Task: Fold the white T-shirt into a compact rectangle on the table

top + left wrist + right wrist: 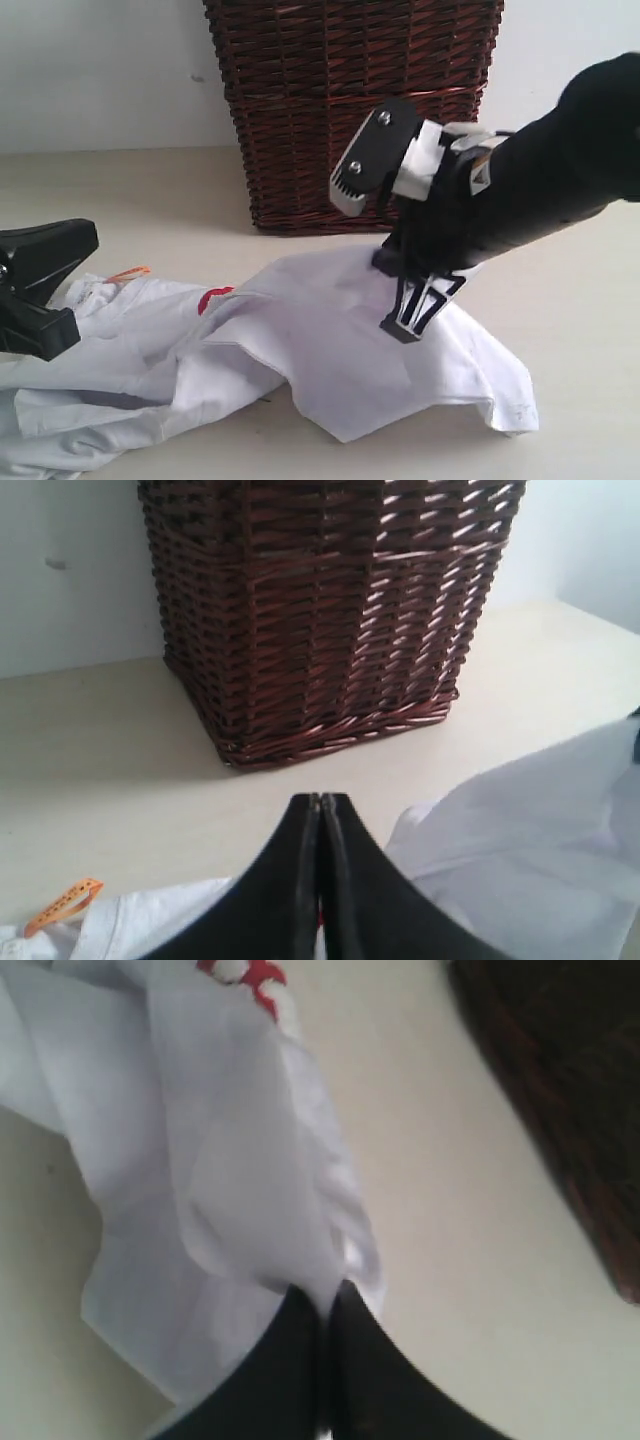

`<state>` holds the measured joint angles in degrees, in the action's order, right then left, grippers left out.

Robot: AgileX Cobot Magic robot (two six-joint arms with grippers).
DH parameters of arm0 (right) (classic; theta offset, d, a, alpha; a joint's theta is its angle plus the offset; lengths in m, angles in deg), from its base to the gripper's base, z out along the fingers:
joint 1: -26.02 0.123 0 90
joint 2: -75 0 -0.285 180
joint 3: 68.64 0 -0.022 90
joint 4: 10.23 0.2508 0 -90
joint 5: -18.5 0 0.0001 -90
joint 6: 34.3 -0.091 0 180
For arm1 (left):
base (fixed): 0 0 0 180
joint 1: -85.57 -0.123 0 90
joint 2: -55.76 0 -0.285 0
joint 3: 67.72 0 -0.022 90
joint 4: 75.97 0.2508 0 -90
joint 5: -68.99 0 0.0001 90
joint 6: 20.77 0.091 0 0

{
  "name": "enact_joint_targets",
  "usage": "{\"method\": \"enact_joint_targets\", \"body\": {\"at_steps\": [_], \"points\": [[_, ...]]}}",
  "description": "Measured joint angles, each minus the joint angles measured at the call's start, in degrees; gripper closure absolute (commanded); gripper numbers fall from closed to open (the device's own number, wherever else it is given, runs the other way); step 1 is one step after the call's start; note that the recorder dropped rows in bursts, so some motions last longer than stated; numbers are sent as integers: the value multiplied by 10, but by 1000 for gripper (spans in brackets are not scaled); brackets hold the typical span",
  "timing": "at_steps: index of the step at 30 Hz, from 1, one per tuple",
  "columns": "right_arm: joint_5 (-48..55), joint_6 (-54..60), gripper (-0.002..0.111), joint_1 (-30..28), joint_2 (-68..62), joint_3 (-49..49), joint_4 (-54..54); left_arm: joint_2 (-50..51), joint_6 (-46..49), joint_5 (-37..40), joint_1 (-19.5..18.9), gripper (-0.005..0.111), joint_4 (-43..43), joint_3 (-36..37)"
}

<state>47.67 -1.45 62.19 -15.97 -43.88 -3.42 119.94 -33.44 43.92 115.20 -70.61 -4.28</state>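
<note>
The white T-shirt [300,340] lies crumpled on the cream table [150,190], with a bit of its red patch [212,298] showing. My right gripper [328,1295] is shut on a raised fold of the shirt [230,1160], pulling the cloth up into a peak in front of the basket. My left gripper [320,800] is shut, its tips bare, hovering over the shirt's left part [540,840]. An orange tag [128,272] pokes out near the collar.
A dark brown wicker basket [360,110] stands at the back of the table against a white wall, close behind the right arm. Bare table lies to the right of the shirt [590,330].
</note>
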Motion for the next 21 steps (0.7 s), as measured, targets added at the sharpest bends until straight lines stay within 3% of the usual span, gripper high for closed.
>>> {"method": "enact_joint_targets", "body": {"at_steps": [4,9,18,21], "points": [[0,-103,108,0,57,0,-119,29,1,0,0,107,1,0],[1,-321,108,-8,85,0,-316,48,0,0,0,107,13,0],[17,-642,94,-81,32,0,-542,48,-72,-3,0,107,109,0],[23,-716,82,-116,-2,0,-592,48,-92,-3,0,107,134,0]]}}
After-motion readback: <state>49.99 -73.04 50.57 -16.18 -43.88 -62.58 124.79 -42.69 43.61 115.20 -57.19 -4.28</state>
